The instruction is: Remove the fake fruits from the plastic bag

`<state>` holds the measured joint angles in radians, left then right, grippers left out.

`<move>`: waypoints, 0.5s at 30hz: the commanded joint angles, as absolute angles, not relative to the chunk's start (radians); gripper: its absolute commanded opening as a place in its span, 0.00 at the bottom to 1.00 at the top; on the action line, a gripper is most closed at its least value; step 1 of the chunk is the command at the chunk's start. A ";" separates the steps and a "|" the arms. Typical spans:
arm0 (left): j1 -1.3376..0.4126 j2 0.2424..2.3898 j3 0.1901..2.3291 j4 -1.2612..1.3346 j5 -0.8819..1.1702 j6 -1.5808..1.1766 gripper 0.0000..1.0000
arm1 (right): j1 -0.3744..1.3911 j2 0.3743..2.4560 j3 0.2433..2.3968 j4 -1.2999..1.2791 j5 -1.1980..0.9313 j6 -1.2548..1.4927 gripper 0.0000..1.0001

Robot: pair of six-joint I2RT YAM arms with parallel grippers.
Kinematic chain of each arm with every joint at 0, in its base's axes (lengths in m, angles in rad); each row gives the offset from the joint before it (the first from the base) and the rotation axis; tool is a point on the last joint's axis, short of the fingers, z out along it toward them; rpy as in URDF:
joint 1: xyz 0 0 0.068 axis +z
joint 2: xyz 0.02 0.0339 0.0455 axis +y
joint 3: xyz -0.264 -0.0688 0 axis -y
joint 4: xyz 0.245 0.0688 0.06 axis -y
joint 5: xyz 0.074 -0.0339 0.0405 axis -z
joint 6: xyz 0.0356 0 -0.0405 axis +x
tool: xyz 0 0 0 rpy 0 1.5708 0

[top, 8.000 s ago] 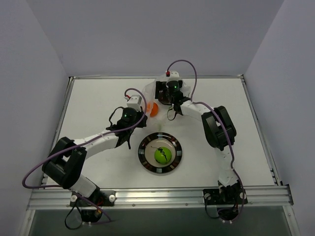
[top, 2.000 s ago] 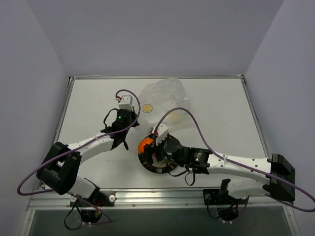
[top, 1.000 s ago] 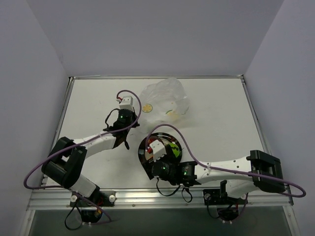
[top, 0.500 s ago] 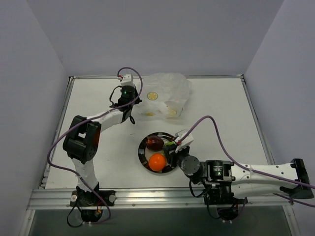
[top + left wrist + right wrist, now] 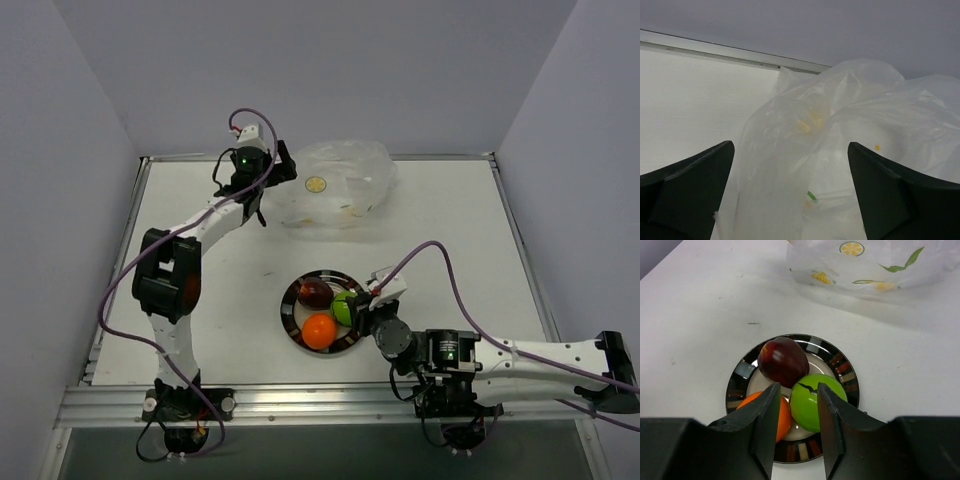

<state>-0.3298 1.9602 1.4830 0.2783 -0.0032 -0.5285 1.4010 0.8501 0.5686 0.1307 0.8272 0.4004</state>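
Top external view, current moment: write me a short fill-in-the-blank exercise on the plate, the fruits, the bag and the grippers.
1. On the plate lie the maroon fruit, the green fruit and the ____ one.
2. The fruit closest to the right gripper is the ____ one.
3. The left gripper has its jaws wide ____, pointing at the plastic bag.
4. The plastic bag lies by the table's ____ edge (near or far).
Missing words: orange; green; open; far.
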 commanded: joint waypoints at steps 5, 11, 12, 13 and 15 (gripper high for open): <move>-0.305 1.562 1.456 0.161 0.050 -0.535 0.94 | 1.394 0.769 0.565 0.167 0.890 0.417 0.49; -0.330 1.176 1.269 0.003 0.182 -0.569 0.94 | 1.385 0.704 0.601 0.161 0.998 0.405 1.00; -0.330 1.125 1.243 -0.073 0.183 -0.569 0.94 | 1.385 0.695 0.613 0.150 1.015 0.408 1.00; -0.331 1.018 1.218 -0.101 0.184 -0.560 0.94 | 1.384 0.677 0.641 0.115 1.035 0.417 1.00; -0.334 0.927 1.169 -0.211 0.183 -0.505 0.94 | 1.384 0.651 0.667 0.085 1.060 0.420 1.00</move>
